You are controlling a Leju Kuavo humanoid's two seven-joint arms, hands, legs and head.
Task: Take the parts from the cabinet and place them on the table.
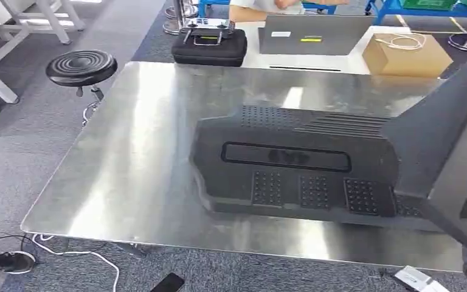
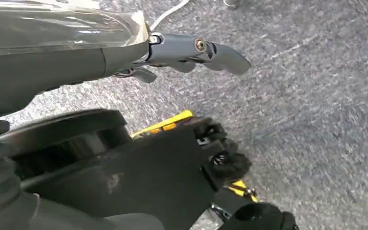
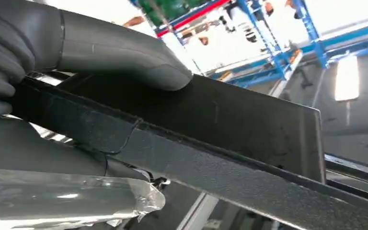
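A large black moulded part (image 1: 292, 161) with ribbed and dotted patches lies flat on the steel table (image 1: 140, 158), right of its middle. A second dark grey panel (image 1: 441, 137) slants up over the table's right end. My right hand (image 3: 76, 57) grips this panel (image 3: 230, 134), its thumb pressed on the flat face and the fingers (image 3: 0, 62) wrapped around the edge. My left hand (image 2: 187, 50) hangs beside my body above the grey carpet, fingers apart and holding nothing.
Beyond the table's far edge sit a black case (image 1: 210, 45), a grey laptop (image 1: 316, 35) and a cardboard box (image 1: 406, 56). A black stool (image 1: 81, 68) stands at the table's left corner. A white cable (image 1: 79, 255) and a phone (image 1: 168, 283) lie on the floor in front.
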